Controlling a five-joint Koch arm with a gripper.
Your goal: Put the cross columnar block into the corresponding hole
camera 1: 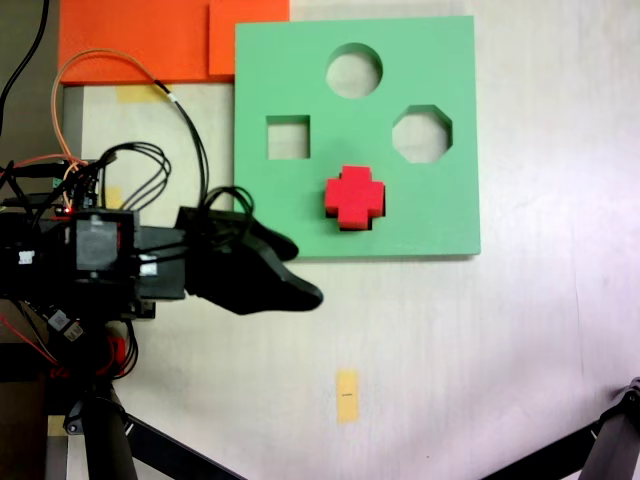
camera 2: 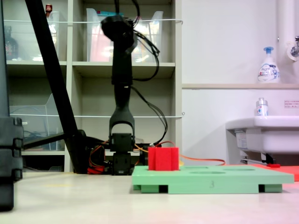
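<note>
One red block (camera 1: 354, 196), one green board (camera 1: 440, 215), four cutouts by my count: round (camera 1: 354, 70), square (camera 1: 288, 137), octagon (camera 1: 421, 133), and the cross hole (camera 1: 352, 225) that the block is already sitting in. In the first exterior view the block is filling the plus-shaped spot low on the board, arms lined up with the board edges. In the second exterior view it's standing upright (camera 2: 163, 158) and poking well above the board's top face (camera 2: 210, 176), so I'm guessing it's in but not pushed flush, if it even goes flush.

Key relation for whatever comes next: in the first exterior view the end effector (camera 1: 290, 280) is hanging off the board, toward the first exterior view's left and a bit below the block, with its dark tip just beside the board's lower left corner and pointing right and slightly down, past below the block. It's not touching the block, and a clear strip of green is lying between them. Can't tell if the end effector is spread or closed, it's just a black blob from above, and nothing is showing in it.

Only one arm (camera 2: 122, 70), so no question which is nearer. Farther back in the second exterior view, it's rising tall behind the board, with shelves (camera 2: 93, 65) behind that.

Looks basically done to me, maybe a press down left.
</note>
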